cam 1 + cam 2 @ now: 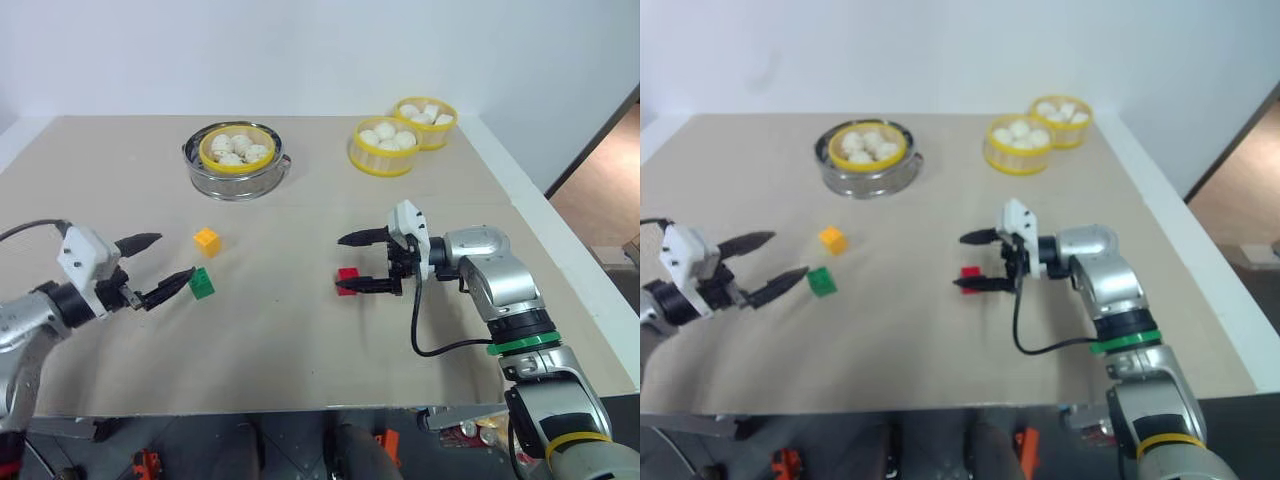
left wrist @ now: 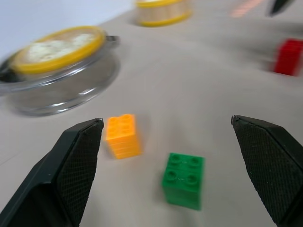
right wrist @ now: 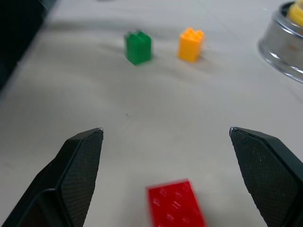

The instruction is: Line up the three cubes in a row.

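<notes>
Three cubes rest on the beige table. At the left are the orange-yellow cube and, just in front of it, the green cube. The red cube lies apart at the middle. My left gripper hovers open just left of the orange and green pair, holding nothing; in the left wrist view both cubes sit ahead between its fingers. My right gripper is open, pointing left, a little above the table. The red cube sits on the table below the gap between its fingers.
A steel pot holding a yellow-rimmed basket of white buns stands at the back middle. Two more bun baskets stand at the back right. A black cable loops under my right wrist. The table's right edge runs close to the right arm.
</notes>
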Controlling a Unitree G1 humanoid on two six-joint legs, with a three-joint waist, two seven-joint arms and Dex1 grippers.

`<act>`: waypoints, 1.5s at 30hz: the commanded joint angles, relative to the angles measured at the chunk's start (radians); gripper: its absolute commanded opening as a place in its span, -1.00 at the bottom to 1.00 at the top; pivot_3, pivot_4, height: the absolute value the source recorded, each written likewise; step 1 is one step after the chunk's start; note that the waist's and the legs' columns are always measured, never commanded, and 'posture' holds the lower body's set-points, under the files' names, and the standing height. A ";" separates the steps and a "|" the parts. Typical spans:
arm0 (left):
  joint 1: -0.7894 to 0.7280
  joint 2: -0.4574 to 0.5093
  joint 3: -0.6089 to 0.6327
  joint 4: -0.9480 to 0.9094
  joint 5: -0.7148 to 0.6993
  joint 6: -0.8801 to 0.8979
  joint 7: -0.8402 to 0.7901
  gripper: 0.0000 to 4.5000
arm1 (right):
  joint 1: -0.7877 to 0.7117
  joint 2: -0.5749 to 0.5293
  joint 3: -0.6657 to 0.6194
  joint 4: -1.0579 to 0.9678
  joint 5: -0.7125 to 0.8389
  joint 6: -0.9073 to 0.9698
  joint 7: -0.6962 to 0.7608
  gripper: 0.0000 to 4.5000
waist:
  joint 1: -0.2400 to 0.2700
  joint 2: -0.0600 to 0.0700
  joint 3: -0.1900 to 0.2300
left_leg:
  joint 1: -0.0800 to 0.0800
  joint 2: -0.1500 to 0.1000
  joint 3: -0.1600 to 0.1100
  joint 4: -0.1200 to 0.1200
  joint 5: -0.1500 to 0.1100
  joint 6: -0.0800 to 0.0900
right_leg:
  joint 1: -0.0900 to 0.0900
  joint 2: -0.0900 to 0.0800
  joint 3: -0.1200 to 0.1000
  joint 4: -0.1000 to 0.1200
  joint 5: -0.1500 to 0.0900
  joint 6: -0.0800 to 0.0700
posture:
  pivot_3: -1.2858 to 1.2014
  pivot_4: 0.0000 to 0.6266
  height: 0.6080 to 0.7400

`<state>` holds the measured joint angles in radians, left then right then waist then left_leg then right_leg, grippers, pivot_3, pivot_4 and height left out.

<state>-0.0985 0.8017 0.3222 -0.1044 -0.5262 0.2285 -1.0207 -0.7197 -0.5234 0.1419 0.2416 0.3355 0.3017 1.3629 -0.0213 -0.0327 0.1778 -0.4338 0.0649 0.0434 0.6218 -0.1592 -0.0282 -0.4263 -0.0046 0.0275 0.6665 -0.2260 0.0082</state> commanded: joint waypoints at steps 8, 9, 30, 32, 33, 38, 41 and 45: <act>-0.155 0.033 -0.129 0.243 0.086 -0.104 -0.191 1.00 | -0.006 0.013 -0.056 -0.212 0.198 0.196 -0.006 0.97 | 0.000 0.000 0.000 | -0.006 0.001 0.001 -0.003 0.000 0.000 | -0.008 0.002 0.000 0.000 0.000 0.004 | 0.03 -0.52 1.00; -0.160 0.028 -0.135 0.252 0.088 -0.102 -0.192 1.00 | 0.003 0.008 -0.052 -0.223 0.194 0.191 -0.005 0.97 | 0.000 0.000 0.000 | -0.006 0.002 0.001 -0.003 0.000 0.000 | -0.009 0.002 0.000 0.001 0.000 0.004 | 0.03 -0.52 1.00; -0.225 -0.036 -0.234 0.427 0.178 -0.104 -0.212 -0.30 | 0.052 -0.036 -0.037 -0.238 0.123 0.092 -0.040 1.00 | 0.000 0.000 0.000 | -0.006 0.002 0.003 -0.002 0.000 0.000 | -0.009 0.002 0.002 0.002 0.001 0.005 | 0.03 -0.52 1.00; -0.230 -0.034 -0.231 0.434 0.181 -0.115 -0.217 -0.41 | 0.049 -0.034 -0.039 -0.237 0.122 0.092 -0.043 1.00 | 0.000 0.000 0.000 | -0.006 0.002 0.003 -0.002 0.000 0.000 | -0.010 0.002 0.002 0.002 0.001 0.005 | 0.03 -0.52 1.00; -0.233 -0.033 -0.230 0.433 0.182 -0.121 -0.220 -0.41 | 0.047 -0.033 -0.039 -0.237 0.122 0.094 -0.044 1.00 | 0.000 0.000 0.000 | -0.006 0.002 0.003 -0.002 0.000 0.000 | -0.010 0.002 0.002 0.002 0.002 0.005 | 0.03 -0.52 1.00; -0.244 -0.047 -0.244 0.331 0.146 -0.099 -0.243 -0.41 | 0.040 -0.031 -0.048 -0.249 0.139 0.116 -0.052 1.00 | 0.000 0.000 0.000 | -0.006 0.002 0.004 -0.002 0.000 0.000 | -0.009 0.002 0.002 0.002 0.002 0.006 | 0.03 -0.52 1.00; -0.280 -0.067 -0.313 0.200 0.144 -0.053 -0.260 -0.41 | 0.035 -0.036 -0.050 -0.239 0.132 0.106 -0.053 1.00 | 0.002 0.000 0.000 | -0.006 0.002 0.004 -0.001 0.000 0.000 | -0.009 0.002 0.003 0.002 0.002 0.006 | 0.03 -0.52 1.00; -0.372 -0.129 -0.424 0.120 0.160 0.032 -0.263 -0.41 | 0.027 -0.039 -0.051 -0.212 0.112 0.077 -0.057 1.00 | 0.002 0.000 0.000 | -0.007 0.001 0.004 0.001 0.000 0.000 | -0.007 0.002 0.005 0.002 0.002 0.010 | 0.03 -0.52 1.00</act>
<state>-0.4502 0.6736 -0.0829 0.0523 -0.3622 0.2375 -1.2761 -0.6701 -0.5539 0.1126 0.0381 0.4450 0.3987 1.3057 -0.0196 -0.0332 0.1775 -0.4405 0.0656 0.0483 0.6237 -0.1593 -0.0281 -0.4334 -0.0021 0.0334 0.6682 -0.2239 0.0188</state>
